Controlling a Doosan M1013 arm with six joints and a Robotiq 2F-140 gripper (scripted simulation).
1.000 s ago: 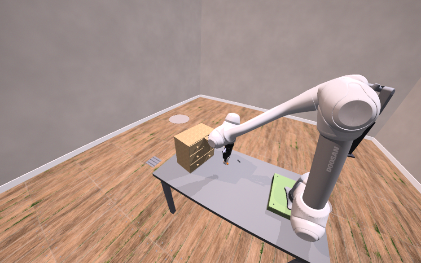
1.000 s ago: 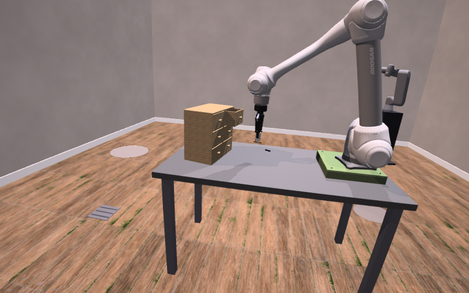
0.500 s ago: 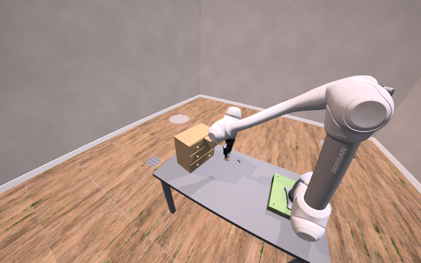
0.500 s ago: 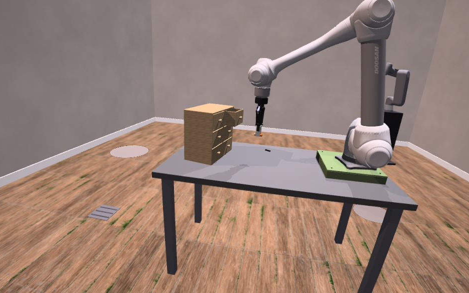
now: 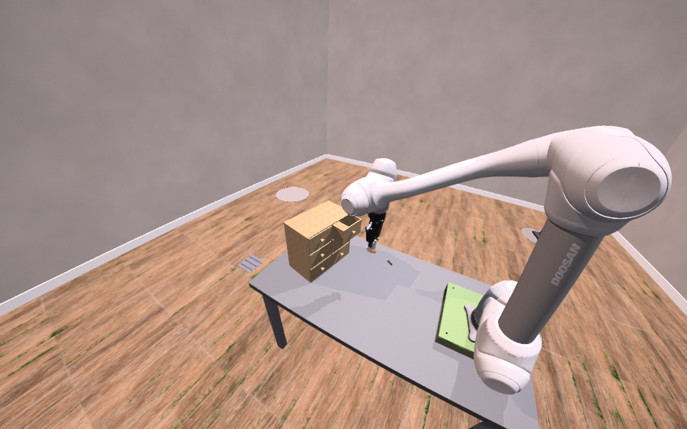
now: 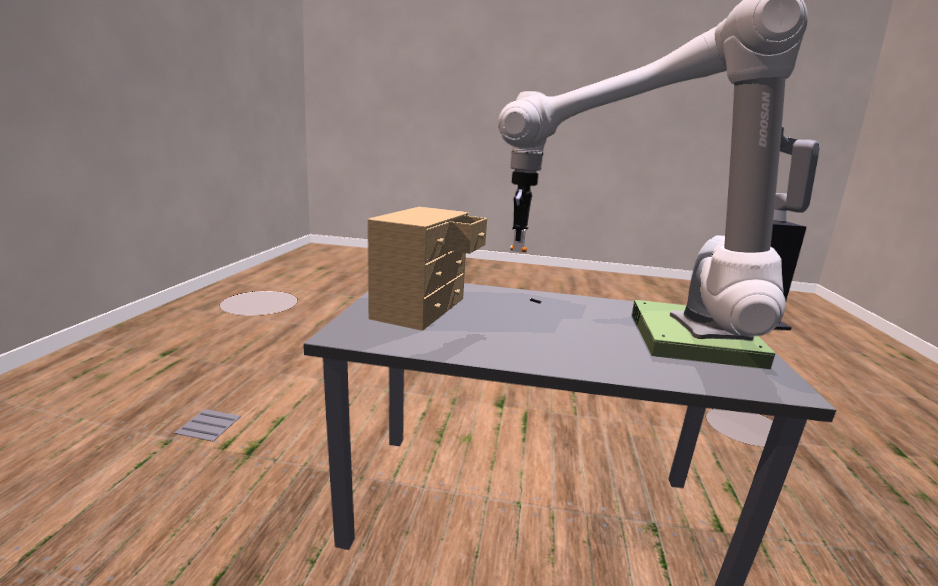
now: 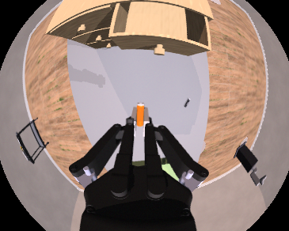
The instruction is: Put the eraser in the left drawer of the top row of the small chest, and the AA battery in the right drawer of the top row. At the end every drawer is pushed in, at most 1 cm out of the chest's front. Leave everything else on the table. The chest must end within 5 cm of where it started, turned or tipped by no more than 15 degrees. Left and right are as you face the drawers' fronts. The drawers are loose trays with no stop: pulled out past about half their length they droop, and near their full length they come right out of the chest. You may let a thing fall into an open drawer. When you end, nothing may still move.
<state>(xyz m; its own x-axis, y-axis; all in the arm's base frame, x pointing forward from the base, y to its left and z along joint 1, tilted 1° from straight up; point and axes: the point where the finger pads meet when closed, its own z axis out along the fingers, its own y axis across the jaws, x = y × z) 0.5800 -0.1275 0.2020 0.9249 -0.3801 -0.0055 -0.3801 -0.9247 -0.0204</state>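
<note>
My gripper point(image 5: 371, 245) point(image 6: 520, 239) point(image 7: 140, 113) is shut on the orange AA battery point(image 5: 373, 250) point(image 6: 523, 248) point(image 7: 140, 112) and holds it above the table, in front of the chest point(image 5: 298, 250) point(image 6: 396, 269) point(image 7: 89, 7). The right drawer of the top row point(image 5: 356, 230) point(image 6: 475, 234) point(image 7: 138, 41) is pulled out part way and looks level. The battery is lower than this drawer and out in front of it. The left drawer of the top row point(image 5: 316, 242) point(image 6: 432, 248) point(image 7: 70, 28) is in, as are the lower drawers. The eraser is not visible.
A small dark object point(image 5: 389, 262) point(image 6: 535, 300) point(image 7: 187, 103) lies on the grey table point(image 5: 389, 314) point(image 6: 531, 356) point(image 7: 85, 95), in front of the chest. The green base plate point(image 5: 455, 314) point(image 6: 658, 327) point(image 7: 171, 174) under the arm is at the table's other end.
</note>
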